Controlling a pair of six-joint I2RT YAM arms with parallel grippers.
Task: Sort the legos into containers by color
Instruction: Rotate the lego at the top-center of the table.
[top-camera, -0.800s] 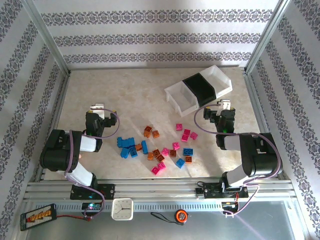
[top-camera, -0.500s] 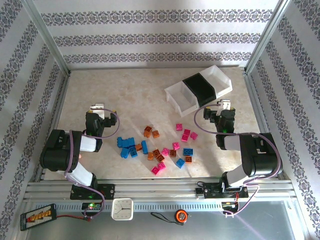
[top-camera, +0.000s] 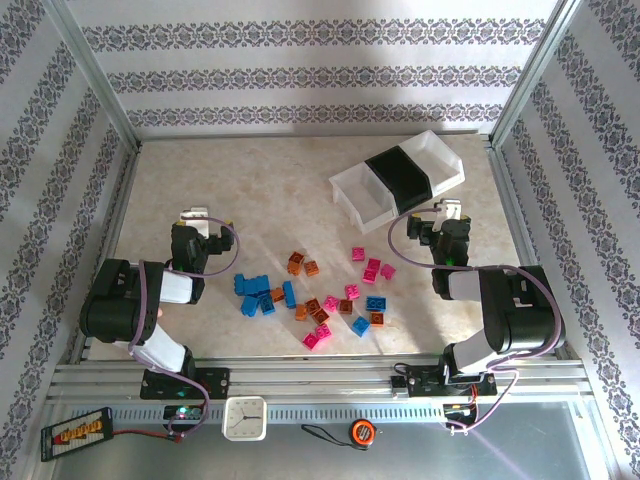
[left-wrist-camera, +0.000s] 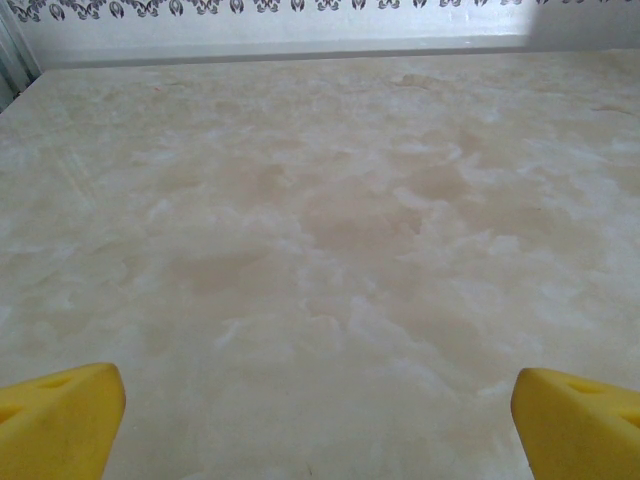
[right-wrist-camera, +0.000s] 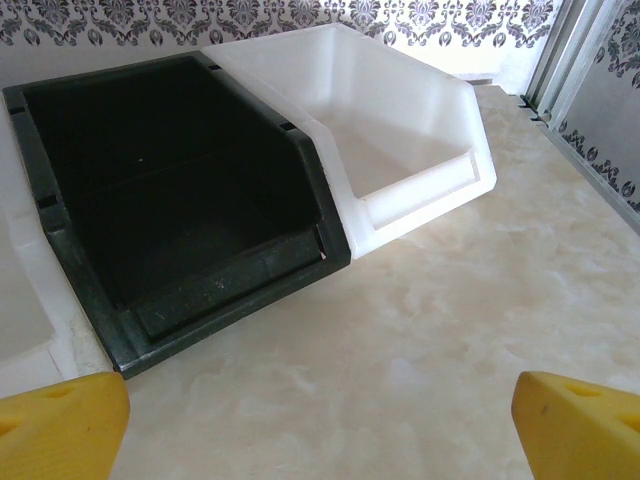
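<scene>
A pale marbled bench (top-camera: 200, 180), walled by striped floral wallpaper, carries everything. The legos (top-camera: 315, 290) lie scattered near the front between the two arms, with blue, orange-brown and pink mixed together and none sorted yet. The containers (top-camera: 397, 180) sit angled at the far right, a black one between two white ones, close in front of the right gripper (top-camera: 447, 211) — handy for drops. The left gripper (top-camera: 196, 217) faces bare bench. Both are spread wide, grasping nothing — probably a ready pose before a first pick.
</scene>
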